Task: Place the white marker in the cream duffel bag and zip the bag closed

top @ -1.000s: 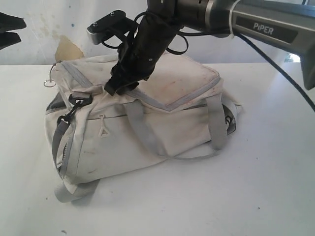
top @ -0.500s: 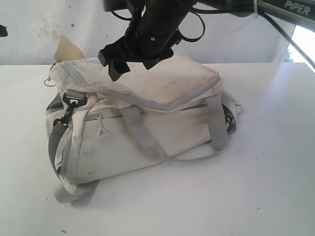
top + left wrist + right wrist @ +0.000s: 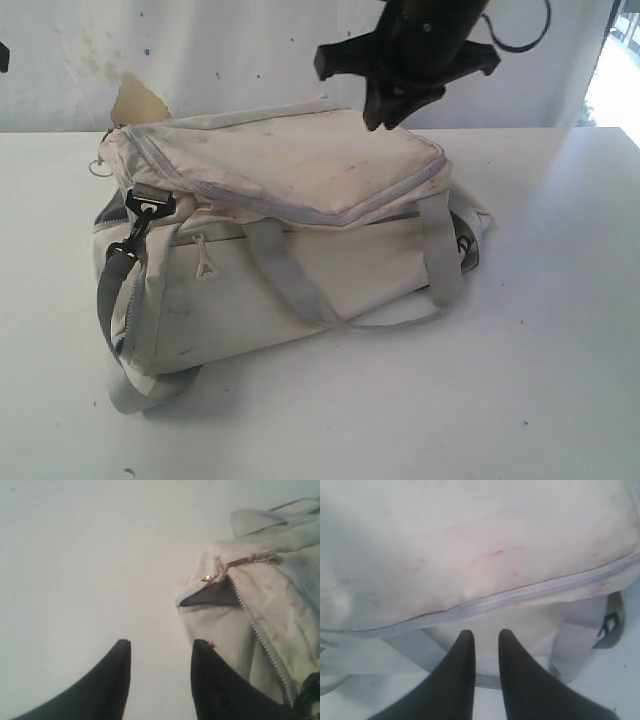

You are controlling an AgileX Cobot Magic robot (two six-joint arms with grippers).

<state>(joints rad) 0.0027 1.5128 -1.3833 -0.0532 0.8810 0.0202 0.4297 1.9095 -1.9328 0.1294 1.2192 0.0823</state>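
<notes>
The cream duffel bag (image 3: 290, 230) lies on the white table (image 3: 480, 400), its lid flat and the grey zipper (image 3: 335, 210) running along the lid's edge. My right gripper (image 3: 385, 112) hangs above the bag's back right part, apart from it. In the right wrist view its jaws (image 3: 486, 635) stand narrowly open with nothing between them, over the zipper (image 3: 520, 597). My left gripper (image 3: 160, 647) is open and empty above bare table, beside the bag's end (image 3: 280, 605), where a short dark gap (image 3: 212, 595) shows at the zip by a gold pull (image 3: 207, 577). The white marker is out of view.
Grey webbing handles (image 3: 290, 280) and a shoulder strap with a black clip (image 3: 135, 230) hang down the bag's front and left end. A stained white wall (image 3: 200, 50) rises behind the table.
My right gripper has lifted off the bag's top left part and swung up and to the right, and its jaws have narrowed. The bag has stayed put.
</notes>
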